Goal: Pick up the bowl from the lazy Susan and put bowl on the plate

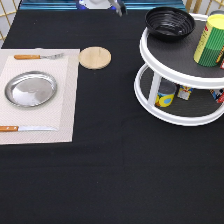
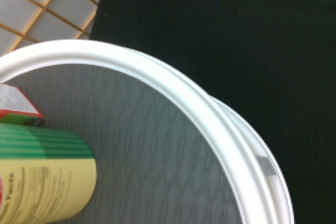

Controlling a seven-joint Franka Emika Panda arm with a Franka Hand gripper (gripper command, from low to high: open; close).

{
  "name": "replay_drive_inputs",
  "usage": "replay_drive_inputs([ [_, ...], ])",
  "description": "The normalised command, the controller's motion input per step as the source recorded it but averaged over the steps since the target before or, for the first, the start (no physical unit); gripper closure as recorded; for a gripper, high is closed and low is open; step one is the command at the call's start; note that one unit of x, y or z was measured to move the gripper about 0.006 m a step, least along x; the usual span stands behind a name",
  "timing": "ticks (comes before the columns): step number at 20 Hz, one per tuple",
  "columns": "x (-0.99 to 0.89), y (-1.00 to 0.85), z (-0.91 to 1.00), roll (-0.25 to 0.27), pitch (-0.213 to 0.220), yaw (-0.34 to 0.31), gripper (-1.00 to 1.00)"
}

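my two-finger gripper (image 1: 118,7) is only a sliver at the exterior view's top edge, near the middle, above the far edge of the black table (image 1: 110,170); i can't tell whether it's open or shut, and i see nothing in it. the round glossy black ridged bowl (image 1: 169,22) sits untouched on the top tier of the large white two-tier lazy susan (image 1: 150,65), at that tier's far rim, on the exterior view's left side of it. from the gripper the bowl lies toward the exterior view's right and slightly down, near but apart. the shiny round silver metal plate (image 1: 30,89) is bare on the pale placemat (image 1: 62,120) at the table's left edge, well apart. the wrist view shows the susan's grey top tier and white rim (image 2: 217,150), a green-and-yellow can (image 2: 45,170) and part of a red-edged box, no bowl.
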Motion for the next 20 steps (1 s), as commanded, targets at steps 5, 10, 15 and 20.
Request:
replay_drive_inputs([
  [5, -0.86, 0.08, -0.22, -0.108, 0.000, -0.071, -1.00],
  [10, -0.95, 0.33, -0.44, -0.137, -0.001, -0.012, -1.00],
  [15, -0.89, 0.57, -0.45, -0.185, -0.023, 0.003, -1.00],
  [20, -0.65, 0.30, -0.53, -0.127, -0.084, -0.059, -1.00],
])
